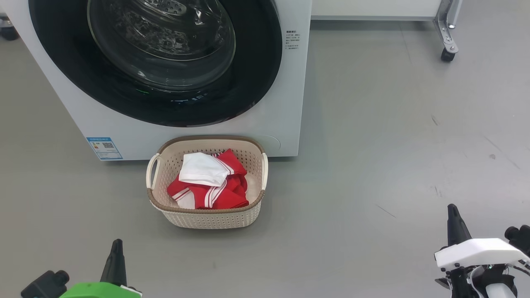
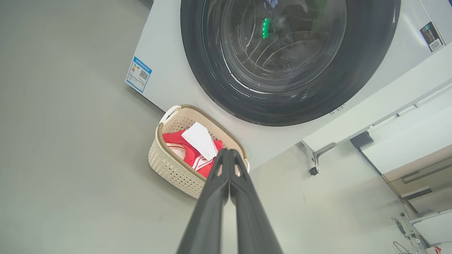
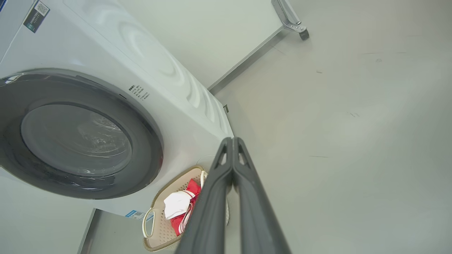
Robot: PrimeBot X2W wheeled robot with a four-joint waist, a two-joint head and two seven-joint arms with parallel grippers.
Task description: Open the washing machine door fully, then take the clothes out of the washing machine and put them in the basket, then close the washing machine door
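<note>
The white washing machine [image 1: 273,103] stands at the top of the head view with its round black-framed door [image 1: 157,62] flat against the front, glass bowl bulging outward. On the floor just before it sits the cream basket [image 1: 207,217]. Inside lie the clothes: a red garment with white stripes [image 1: 225,194] and a white cloth [image 1: 203,169] on top. My left gripper [image 1: 117,243] is low at the left, shut and empty, well short of the basket. My right gripper [image 1: 452,209] is at the lower right, also shut and empty. Both wrist views show fingers pressed together [image 2: 227,152] [image 3: 232,140].
Grey floor spreads wide to the right of the machine. A white cabinet on a metal leg with a black caster [image 1: 447,54] stands at the back right. A blue label [image 1: 104,148] marks the machine's lower left corner.
</note>
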